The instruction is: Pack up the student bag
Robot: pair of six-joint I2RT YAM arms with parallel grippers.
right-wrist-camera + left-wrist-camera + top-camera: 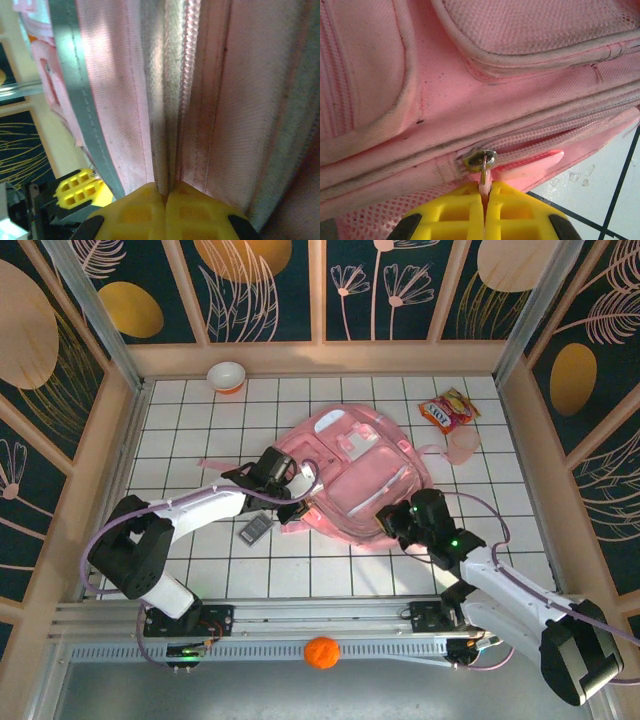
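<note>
The student bag [350, 465] lies flat in the middle of the white tiled table [180, 440], front pockets up, a little closer to the far right corner than to the near left one. The left gripper [292, 488] is at the bag's left side. In the left wrist view its yellow fingers [450, 212] are pressed together on the pale zip pull [483, 181], which hangs from a metal slider [480, 160] at the end of an open run of zip, with mesh fabric just below and bare tile to the right. The right gripper [388, 518] is at the bag's near edge. In the right wrist view its yellow fingers [135, 210] are pinched on a fold of pink fabric beside a line of zip teeth [187, 75]. A small red and white bowl [227, 376] stands at the far edge of the table towards the left corner, well apart from the bag. A red and yellow snack packet [448, 410] lies near the far right corner, and a small pale pink item [463, 447] sits just beside the bag's right side; I cannot tell what it is. A flat grey object [255, 530] lies on the tiles just beside the bag's near left edge, under the left arm. An orange ball [321, 652] rests on the metal strip in front of the table's near edge, between the two arm bases.
</note>
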